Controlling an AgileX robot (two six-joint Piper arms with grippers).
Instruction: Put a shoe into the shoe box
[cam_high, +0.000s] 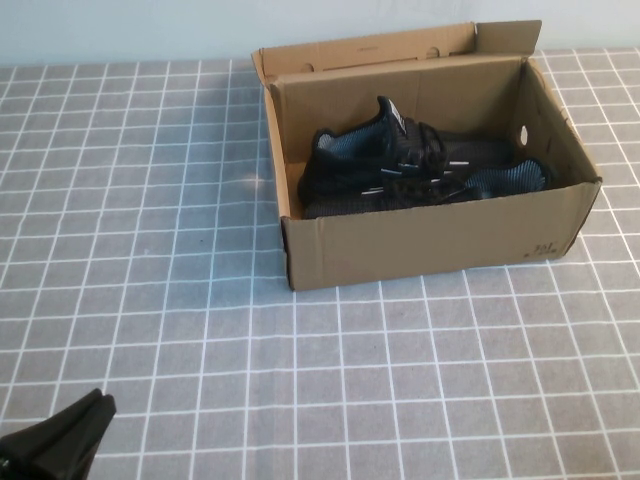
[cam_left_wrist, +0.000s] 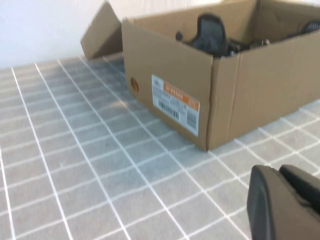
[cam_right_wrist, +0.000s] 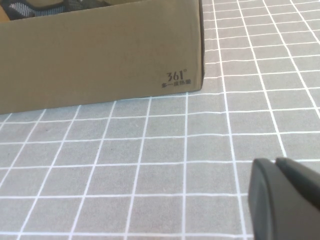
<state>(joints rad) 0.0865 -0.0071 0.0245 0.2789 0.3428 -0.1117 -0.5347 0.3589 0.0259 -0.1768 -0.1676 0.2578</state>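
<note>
Inside brown cardboard shoe box (cam_high: 430, 245): black mesh sneakers (cam_high: 410, 165) seated. Left gripper (cam_high: 55, 440), right gripper (cam_right_wrist: 287, 200) clenched, empty, near table edge; best kept clear of box.

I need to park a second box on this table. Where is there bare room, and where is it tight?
Bare grid cloth lies left of the shoe box, and in front of it, between its front wall and the shut left gripper at the near-left corner. The shut right gripper hovers near its front right corner. Crowded: inside, black sneakers fill the floor.
</note>
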